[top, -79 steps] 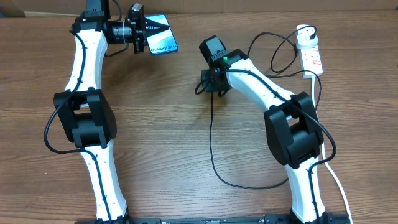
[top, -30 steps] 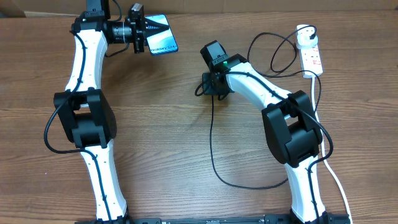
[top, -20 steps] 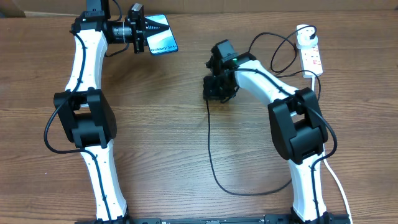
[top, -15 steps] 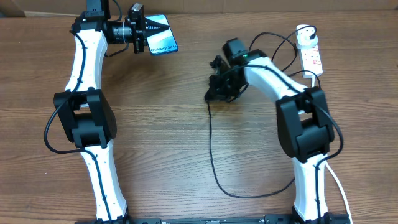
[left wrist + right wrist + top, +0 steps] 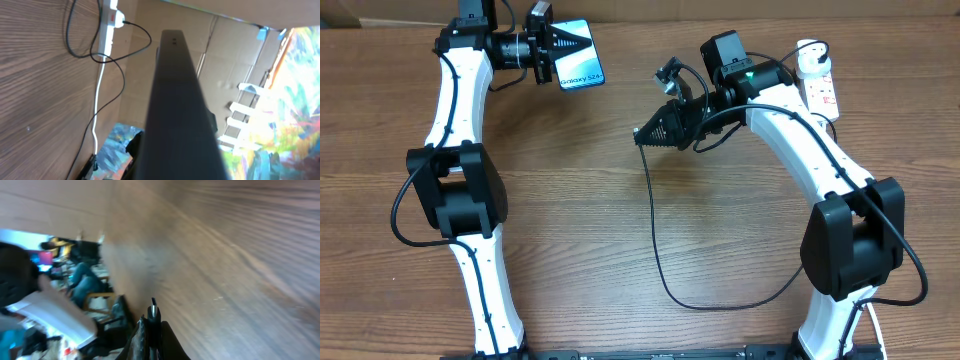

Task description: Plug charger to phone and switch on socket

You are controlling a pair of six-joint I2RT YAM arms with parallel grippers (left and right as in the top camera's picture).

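The phone (image 5: 579, 59), its teal screen lit, is held off the table at the far left with my left gripper (image 5: 557, 45) shut on its edge. In the left wrist view the phone (image 5: 176, 100) shows edge-on as a dark bar that hides the jaws. My right gripper (image 5: 642, 136) is shut on the charger (image 5: 651, 225) near its tip, pointing left, a good way right of the phone. The connector tip (image 5: 153, 310) sticks out between the right fingers (image 5: 142, 339). The socket (image 5: 822, 92) lies at the far right with the round white adapter (image 5: 810, 56) plugged in.
The black charger cable hangs from my right gripper and loops over the table to the front (image 5: 720, 305). A white cord (image 5: 868, 300) runs from the socket along the right edge. In the left wrist view the socket (image 5: 107, 31) lies far off on the wood.
My right arm has lifted off the table and swung up and right, turning its gripper to point left with the charger tip in it. The left arm and phone have not moved.
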